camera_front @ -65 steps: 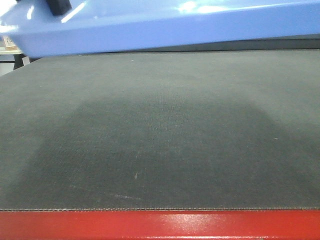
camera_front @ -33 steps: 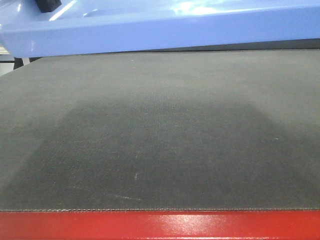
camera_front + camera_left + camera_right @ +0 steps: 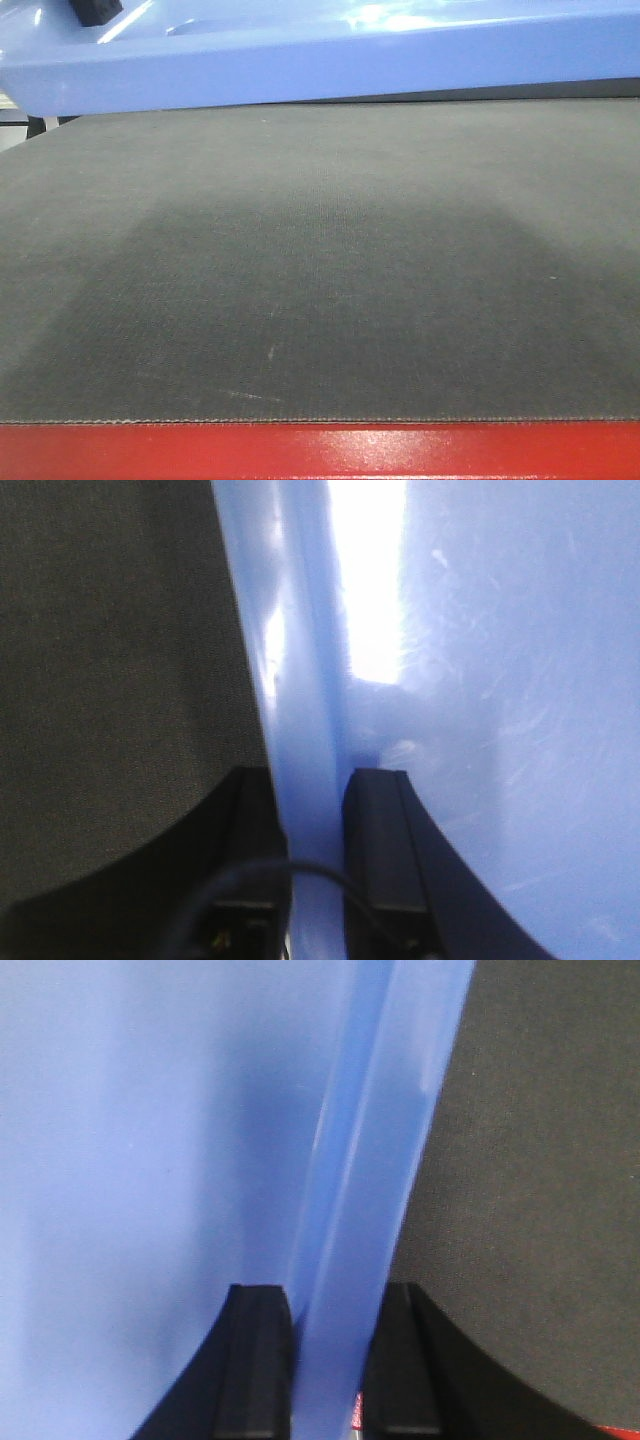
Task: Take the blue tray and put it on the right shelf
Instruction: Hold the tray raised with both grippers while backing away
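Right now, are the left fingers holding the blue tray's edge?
Yes, the left fingers clamp the rim of the blue tray, one on each side.

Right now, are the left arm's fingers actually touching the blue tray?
Touching. The left wrist view shows the black left fingers pressed against either side of the rim of the blue tray, with no gap visible.

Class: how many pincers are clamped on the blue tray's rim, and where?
2. The left pincer straddles the rim of the blue tray, with the mat to its left. The right pincer straddles the other rim, mat to its right. No others show.
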Available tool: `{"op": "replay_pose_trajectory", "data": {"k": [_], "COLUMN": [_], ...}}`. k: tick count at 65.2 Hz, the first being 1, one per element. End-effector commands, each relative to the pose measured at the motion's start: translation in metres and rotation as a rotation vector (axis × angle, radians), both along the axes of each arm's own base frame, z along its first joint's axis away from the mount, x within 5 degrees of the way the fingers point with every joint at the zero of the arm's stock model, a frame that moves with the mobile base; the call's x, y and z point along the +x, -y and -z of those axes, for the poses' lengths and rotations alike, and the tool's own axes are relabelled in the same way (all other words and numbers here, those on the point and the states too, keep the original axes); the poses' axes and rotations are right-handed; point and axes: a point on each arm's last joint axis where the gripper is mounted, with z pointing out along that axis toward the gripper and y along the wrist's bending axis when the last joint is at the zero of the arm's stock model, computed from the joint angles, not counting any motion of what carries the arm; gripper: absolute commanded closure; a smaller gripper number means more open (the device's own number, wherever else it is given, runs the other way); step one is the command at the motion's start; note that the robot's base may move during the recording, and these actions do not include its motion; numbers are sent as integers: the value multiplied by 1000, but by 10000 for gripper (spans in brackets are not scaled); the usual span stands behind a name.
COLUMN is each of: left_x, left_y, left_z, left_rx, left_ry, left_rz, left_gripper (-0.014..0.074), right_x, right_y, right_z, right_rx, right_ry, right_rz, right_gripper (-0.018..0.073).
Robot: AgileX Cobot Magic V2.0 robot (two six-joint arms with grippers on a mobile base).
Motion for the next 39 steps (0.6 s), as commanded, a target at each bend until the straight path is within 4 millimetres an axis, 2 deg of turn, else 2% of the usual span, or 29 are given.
{"op": "replay_pose_trajectory", "data": {"k": [1, 39], "left_x": [-17, -17], "left_y": [-5, -5], "left_z": [-12, -12], "left_rx": [36, 36], "left_ry": [-31, -31], "left_rz": [61, 61], "left_gripper": [645, 645], "right_x": [-2, -2], "right_y": [-2, -2], "right_z": [-21, -20], "right_rx": [59, 59], "right_ry": [138, 137], "right_rz": [-44, -44], "right_gripper": [503, 503]}}
